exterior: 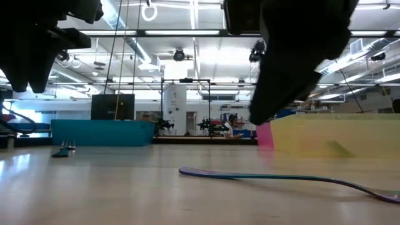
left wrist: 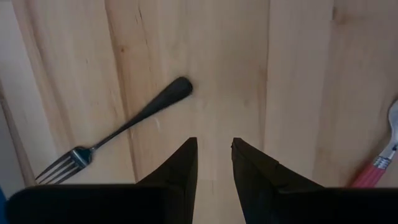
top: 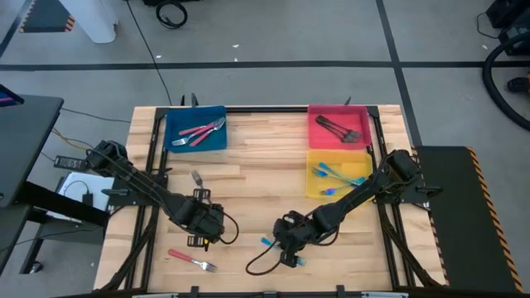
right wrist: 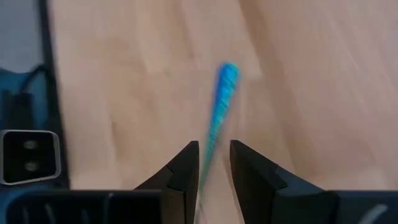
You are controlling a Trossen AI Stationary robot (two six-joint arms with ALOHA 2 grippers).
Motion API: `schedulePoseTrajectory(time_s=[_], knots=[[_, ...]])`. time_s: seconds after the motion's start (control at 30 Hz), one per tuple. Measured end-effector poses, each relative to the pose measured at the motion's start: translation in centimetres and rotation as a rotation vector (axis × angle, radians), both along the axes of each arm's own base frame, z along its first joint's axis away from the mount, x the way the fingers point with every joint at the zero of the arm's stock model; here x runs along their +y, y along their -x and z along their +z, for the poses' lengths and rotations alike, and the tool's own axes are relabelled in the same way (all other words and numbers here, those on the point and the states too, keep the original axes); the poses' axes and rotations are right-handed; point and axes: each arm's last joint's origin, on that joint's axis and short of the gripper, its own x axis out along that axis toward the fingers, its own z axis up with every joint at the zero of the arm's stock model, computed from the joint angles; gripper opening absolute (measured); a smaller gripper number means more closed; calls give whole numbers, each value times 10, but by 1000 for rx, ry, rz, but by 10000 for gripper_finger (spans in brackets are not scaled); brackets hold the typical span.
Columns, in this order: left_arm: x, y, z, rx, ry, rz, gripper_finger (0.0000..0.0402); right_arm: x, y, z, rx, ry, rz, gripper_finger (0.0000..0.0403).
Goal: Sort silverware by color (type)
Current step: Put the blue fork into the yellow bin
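Note:
A blue-handled fork (top: 267, 242) lies flat on the table near its near edge, seen as a long blue streak (right wrist: 219, 106) in the right wrist view and lying level (exterior: 275, 177) in the low view. My right gripper (top: 286, 240) hovers over it, open by a narrow gap (right wrist: 214, 152), with the handle running toward that gap. My left gripper (top: 203, 222) is open (left wrist: 214, 149) above bare wood, between a dark metal fork (left wrist: 118, 130) (top: 197, 177) and a red-handled fork (top: 192, 261) (left wrist: 376, 168), touching neither.
At the far edge, a blue tray (top: 175, 141) holds red-handled forks and a red tray (top: 315, 136) holds dark forks. A yellow tray (top: 313, 186) below the red one holds blue-handled forks. The middle of the table is bare wood. A cable loops near the right gripper (top: 261, 265).

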Motion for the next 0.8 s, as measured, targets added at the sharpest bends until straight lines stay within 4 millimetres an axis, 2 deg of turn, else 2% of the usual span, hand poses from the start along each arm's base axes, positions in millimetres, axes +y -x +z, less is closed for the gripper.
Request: schedulePoseTrajectory(time_s=[0.2, 0.8], knots=[[-6, 1, 0, -19, 13, 4, 98, 7, 10, -3, 69, -21, -63, 99], [-5, 0, 0, -52, -16, 0, 98, 22, 20, -3, 21, 28, -138, 98]])
